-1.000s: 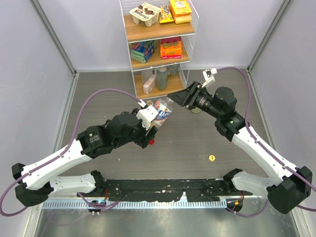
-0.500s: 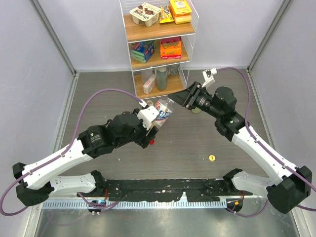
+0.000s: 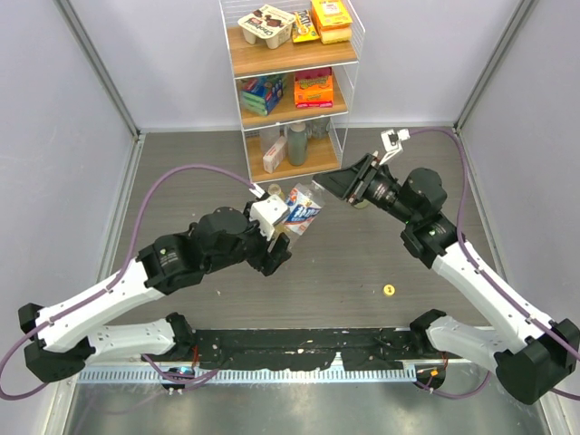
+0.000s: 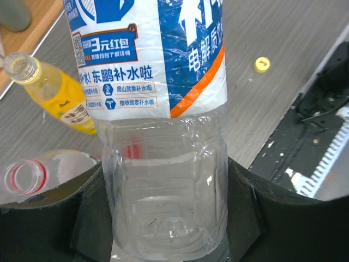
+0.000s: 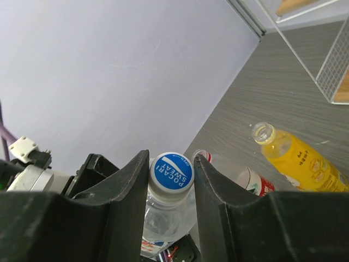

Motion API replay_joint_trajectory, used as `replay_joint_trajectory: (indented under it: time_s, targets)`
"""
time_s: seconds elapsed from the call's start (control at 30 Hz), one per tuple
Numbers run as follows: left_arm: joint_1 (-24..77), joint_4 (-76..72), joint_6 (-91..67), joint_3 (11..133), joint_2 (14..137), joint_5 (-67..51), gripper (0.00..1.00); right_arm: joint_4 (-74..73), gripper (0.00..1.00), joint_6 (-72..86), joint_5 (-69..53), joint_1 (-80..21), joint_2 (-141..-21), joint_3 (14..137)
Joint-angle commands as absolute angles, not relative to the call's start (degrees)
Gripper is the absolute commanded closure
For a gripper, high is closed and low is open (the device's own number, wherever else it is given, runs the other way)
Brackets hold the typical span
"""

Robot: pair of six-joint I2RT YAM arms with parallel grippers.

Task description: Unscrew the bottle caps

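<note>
— What was the left claw doing at that moment?

— It was pinching the clear lower part of the blue-white bottle, with one finger on each side, and it held the bottle off the desk. The bottle was tilted, and its cap end pointed away from the left claw, toward the other arm.

— And the right claw?

— Its two fingers were pressed on the white cap and touched it on both sides. The cap had a blue printed top and sat on the neck of the bottle, right between the fingertips.

— So both claws met on one bottle?

— Yes. The left claw was at the bottom end and the right claw at the cap end, above the desk and near the rack.

— Where were the other bottles?

— The juice bottle stood upright on the desk with its mouth open. In the right wrist view it was to the right of the right claw. The red-label bottle stood between that claw and the juice bottle, just beside the claw's right finger. In the left wrist view both of them showed to the left of the left claw, and the mouth of the red-label bottle was open too.

— Was any cap lying loose?

— The yellow cap lay flat on the desk, well apart from both claws, on the side toward the arm bases. I could not tell whether the white cap was tight or loose on its thread.
</note>
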State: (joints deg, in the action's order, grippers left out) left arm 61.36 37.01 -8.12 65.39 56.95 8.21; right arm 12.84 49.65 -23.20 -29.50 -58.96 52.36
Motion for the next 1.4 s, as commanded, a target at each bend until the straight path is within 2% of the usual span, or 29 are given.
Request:
replay_joint_trajectory:
  time_s: [0.0,0.27,0.67,1.07,1.3,1.37]
  targets:
    - [61.17,28.93,-12.21,64.6,54.49,0.36,1.0,18.72,0.98,46.41,-27.95,-29.71,-55.38,52.74]
    - [61.17,21.89,-17.31,62.32,52.12,-9.57,1.0,23.81,0.98,45.44,-35.32,-29.71,-53.62,51.68]
    - [61.17,11.0,-21.71,59.77,49.75,-31.18,1.0,33.65,0.98,45.35,-48.86,-29.71,-50.01,50.63]
    - [61.17,0.36,-27.68,58.45,51.68,-49.12,1.0,47.98,0.98,49.57,-54.14,-29.71,-46.41,46.94]
    - [61.17,-0.71,-27.6,57.92,51.94,-49.32,1.0,47.56,0.98,48.25,-53.01,-29.71,-44.83,46.58]
    - [61.17,2.26,-25.94,58.01,51.68,-47.12,1.0,44.31,0.94,46.59,-51.25,-29.71,-44.3,46.93]
